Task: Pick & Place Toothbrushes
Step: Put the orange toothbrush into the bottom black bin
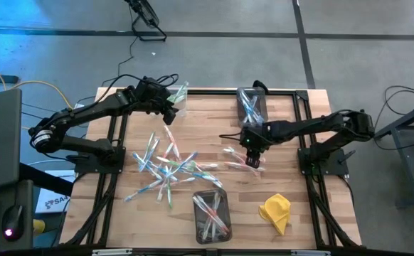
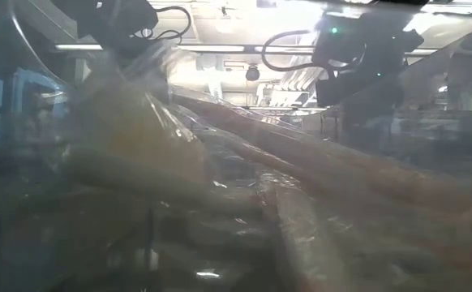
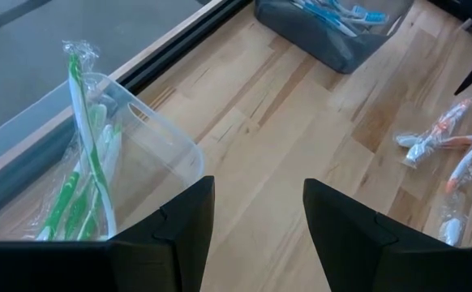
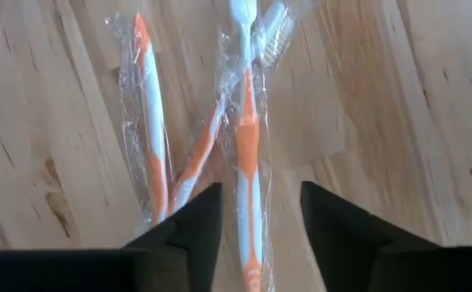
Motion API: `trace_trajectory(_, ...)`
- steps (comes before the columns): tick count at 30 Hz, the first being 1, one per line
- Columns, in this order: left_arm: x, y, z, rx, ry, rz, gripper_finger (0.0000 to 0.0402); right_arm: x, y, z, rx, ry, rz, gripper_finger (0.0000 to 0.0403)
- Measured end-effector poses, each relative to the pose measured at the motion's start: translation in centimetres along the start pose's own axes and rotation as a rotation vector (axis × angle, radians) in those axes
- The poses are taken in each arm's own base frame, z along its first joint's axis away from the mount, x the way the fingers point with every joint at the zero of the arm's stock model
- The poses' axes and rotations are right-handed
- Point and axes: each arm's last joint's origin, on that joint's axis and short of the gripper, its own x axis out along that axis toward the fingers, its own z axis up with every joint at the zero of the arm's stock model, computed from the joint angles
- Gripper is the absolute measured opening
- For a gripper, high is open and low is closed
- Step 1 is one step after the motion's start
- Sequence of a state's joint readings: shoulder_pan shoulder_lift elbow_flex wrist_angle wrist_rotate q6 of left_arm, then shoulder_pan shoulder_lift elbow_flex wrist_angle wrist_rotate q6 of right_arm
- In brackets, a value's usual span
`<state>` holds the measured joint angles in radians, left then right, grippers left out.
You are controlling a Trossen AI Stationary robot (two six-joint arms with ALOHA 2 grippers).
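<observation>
The wooden table [image 1: 285,135] carries the whole sorting job, and by my reading it is partly done. A dark bin [image 1: 252,107] at twelve o'clock already holds blue-handled toothbrushes, a second bin [image 1: 212,215] at six o'clock holds a mixed few, and a clear bin [image 3: 151,138] at about eleven o'clock holds green ones. Much is left: a loose pile of wrapped toothbrushes [image 1: 166,165] lies spread left of centre, and a smaller cluster of orange-handled toothbrushes [image 1: 244,161] lies just right of centre. A crumpled yellow cloth [image 1: 276,212] sits at five o'clock, away from the work. The right gripper [image 4: 260,212] hangs straight over the orange cluster with its fingers parted and nothing between them; one wrapped orange brush [image 4: 246,154] runs lengthwise into the gap between the fingers, two more just beside it. The left gripper [image 3: 259,223] waits beside the clear bin at eleven o'clock, fingers partly open and empty, the green brushes [image 3: 86,170] standing in the bin close by.
</observation>
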<state>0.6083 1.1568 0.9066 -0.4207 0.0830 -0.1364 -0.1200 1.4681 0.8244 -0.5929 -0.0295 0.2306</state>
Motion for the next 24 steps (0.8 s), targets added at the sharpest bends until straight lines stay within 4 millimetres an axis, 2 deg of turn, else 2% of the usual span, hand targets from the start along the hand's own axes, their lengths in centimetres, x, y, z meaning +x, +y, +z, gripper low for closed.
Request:
trace_trajectory(5,0.0,0.0,0.0,0.0,0.0,0.0,0.0187,0.4,-0.1,-0.4,0.0,0.007,-0.003,0.02)
trace_trajectory(24,0.0,0.0,0.0,0.0,0.0,-0.001,0.0187,2.6,-0.6,-2.1,0.036,0.015,-0.005,0.0203)
